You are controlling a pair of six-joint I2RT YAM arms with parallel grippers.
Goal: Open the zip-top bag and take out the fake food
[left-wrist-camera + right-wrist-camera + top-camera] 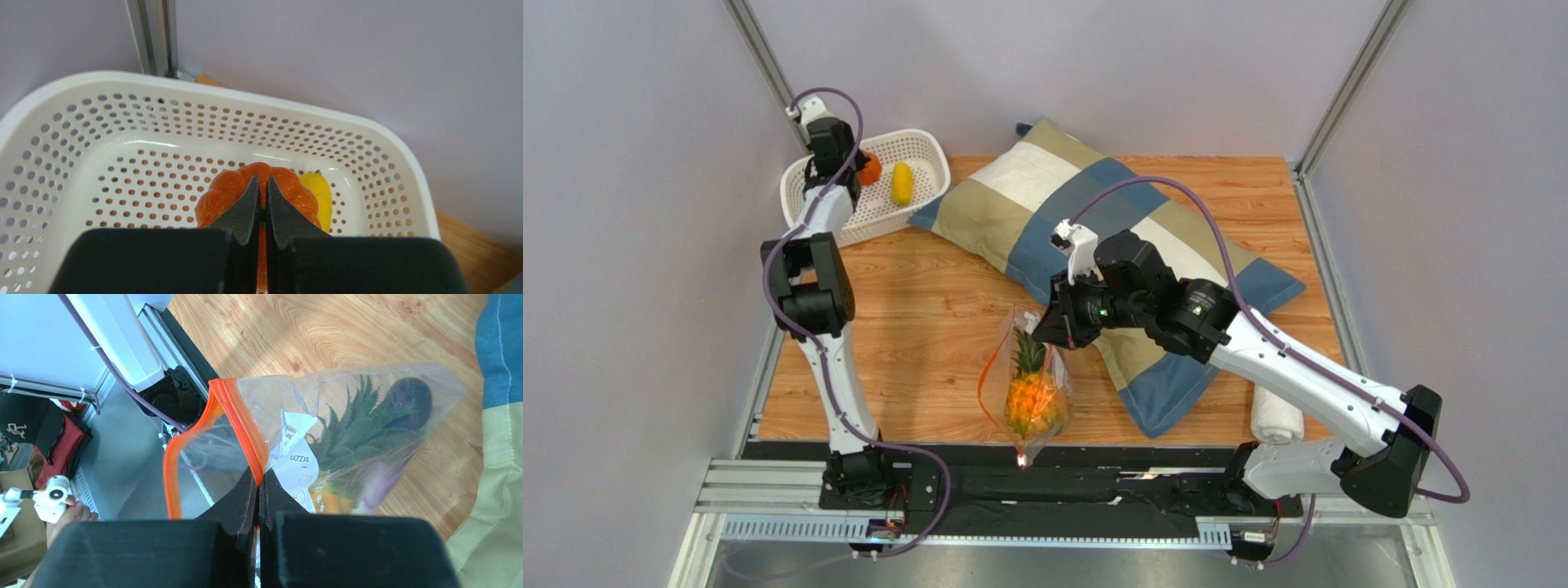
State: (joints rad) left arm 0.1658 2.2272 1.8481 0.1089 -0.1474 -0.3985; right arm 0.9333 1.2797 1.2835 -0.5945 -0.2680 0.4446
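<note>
My right gripper [1053, 321] [259, 478] is shut on the orange-red zip strip [239, 416] of the clear zip-top bag [1026, 392] [374, 386]. The bag hangs over the table's near middle with its mouth open. Inside it are the orange pineapple [1028, 398] with its green crown [356, 435] and a purple eggplant [411, 395]. My left gripper [844, 172] [262, 187] is over the white perforated basket [922, 141] [184, 92], its jaws shut and empty above the orange-red round piece [871, 168] [224, 193]. A yellow piece [902, 184] [318, 190] lies in the basket beside it.
A blue, beige and white checked pillow [1075, 196] lies across the back and right of the wooden table, partly under the right arm. A white roll [1275, 417] lies at the near right. Grey walls and metal posts close in the sides.
</note>
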